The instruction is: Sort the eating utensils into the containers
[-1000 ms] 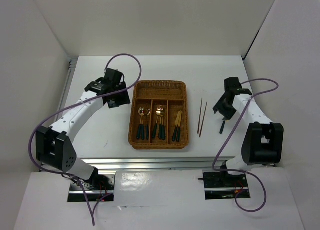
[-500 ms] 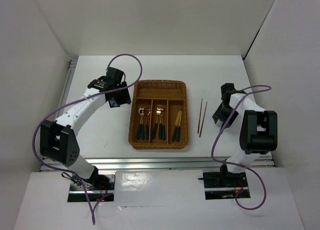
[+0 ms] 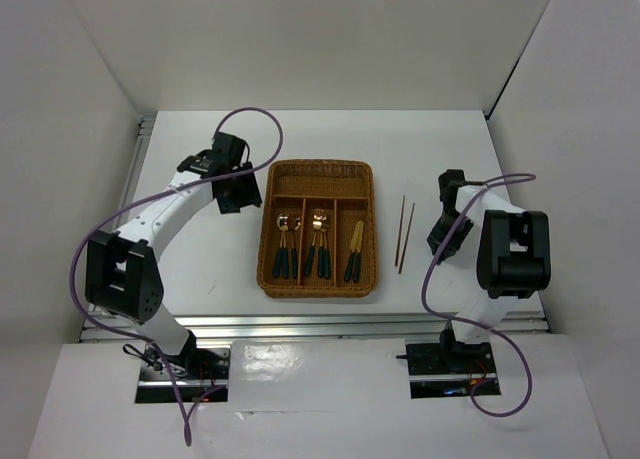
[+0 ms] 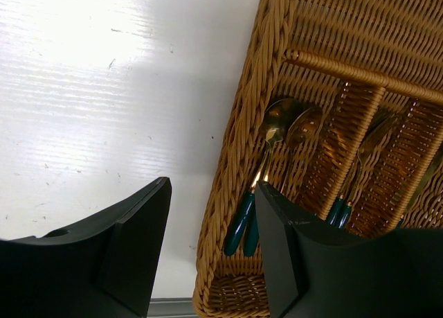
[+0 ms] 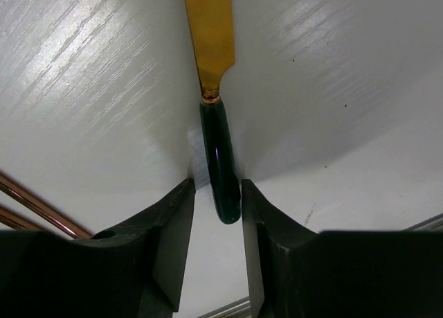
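The brown wicker tray (image 3: 318, 164) sits mid-table. Its long slots hold gold spoons (image 3: 283, 239), more gold-headed utensils (image 3: 318, 241) and gold-bladed knives (image 3: 354, 251), all with dark teal handles. Two reddish chopsticks (image 3: 404, 232) lie on the table right of the tray. My right gripper (image 3: 447, 233) is down at the table; in the right wrist view its jaws (image 5: 216, 214) straddle the dark handle of a gold knife (image 5: 216, 148), which touches the right finger with a small gap on the left. My left gripper (image 3: 240, 192) hovers open and empty over the tray's left rim (image 4: 239, 145).
White walls enclose the table on three sides. A metal rail runs along the left edge (image 3: 140, 154). The chopsticks' ends show at the lower left of the right wrist view (image 5: 34, 207). The tray's crosswise slot (image 3: 320, 182) holds nothing.
My right gripper has swung in and dropped onto the knife that lay exposed on the table, now covering it. My left gripper has shifted slightly toward the tray's far left corner.
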### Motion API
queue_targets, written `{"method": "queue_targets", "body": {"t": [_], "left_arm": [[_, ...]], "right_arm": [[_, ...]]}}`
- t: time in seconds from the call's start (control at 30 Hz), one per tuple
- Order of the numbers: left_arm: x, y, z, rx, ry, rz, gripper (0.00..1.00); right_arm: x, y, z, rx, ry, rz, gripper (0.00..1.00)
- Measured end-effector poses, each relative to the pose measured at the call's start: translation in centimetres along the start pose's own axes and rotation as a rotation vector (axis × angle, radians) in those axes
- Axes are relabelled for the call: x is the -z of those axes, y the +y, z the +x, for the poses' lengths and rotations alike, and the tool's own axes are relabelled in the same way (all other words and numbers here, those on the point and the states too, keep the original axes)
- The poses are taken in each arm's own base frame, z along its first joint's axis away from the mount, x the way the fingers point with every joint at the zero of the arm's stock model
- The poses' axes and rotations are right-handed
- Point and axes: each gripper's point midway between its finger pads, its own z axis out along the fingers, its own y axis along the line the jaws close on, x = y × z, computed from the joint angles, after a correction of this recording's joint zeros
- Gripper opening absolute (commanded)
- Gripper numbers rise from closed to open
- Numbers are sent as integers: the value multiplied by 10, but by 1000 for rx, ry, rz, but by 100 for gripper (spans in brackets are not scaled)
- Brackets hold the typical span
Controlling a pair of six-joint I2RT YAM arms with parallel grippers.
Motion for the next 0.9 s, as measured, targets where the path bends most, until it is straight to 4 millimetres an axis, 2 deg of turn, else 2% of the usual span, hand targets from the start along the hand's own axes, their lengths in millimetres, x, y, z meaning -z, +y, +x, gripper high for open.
{"method": "queue_targets", "body": {"t": [0.2, 0.23, 0.33, 0.4, 0.47, 0.63, 0.7, 0.77, 0.9], "left_arm": [[-7, 2, 1, 8, 22, -3, 64], [-8, 1, 0, 9, 22, -2, 64], [-9, 0, 0, 9, 27, 1, 64], [-9, -1, -1, 9, 26, 5, 64], [-8, -2, -3, 9, 23, 8, 64], [-6, -4, -7, 3, 12, 15, 64], [-6, -2, -8, -6, 11, 13, 64], [-6, 0, -9, -4, 9, 11, 64], [-1, 2, -12, 1, -4, 14, 64]], "right_arm": [[-1, 2, 2, 5, 10, -11, 32], [-1, 3, 2, 5, 12, -15, 25], [-1, 4, 3, 12, 18, -21, 11], [-1, 5, 3, 8, 22, -28, 6], [-1, 7, 4, 4, 26, -34, 3], [6, 15, 6, 9, 26, -46, 3], [20, 28, 5, 37, 1, -77, 3], [44, 47, 0, 71, -50, -136, 4], [116, 106, -6, 168, -199, -339, 7]]}}
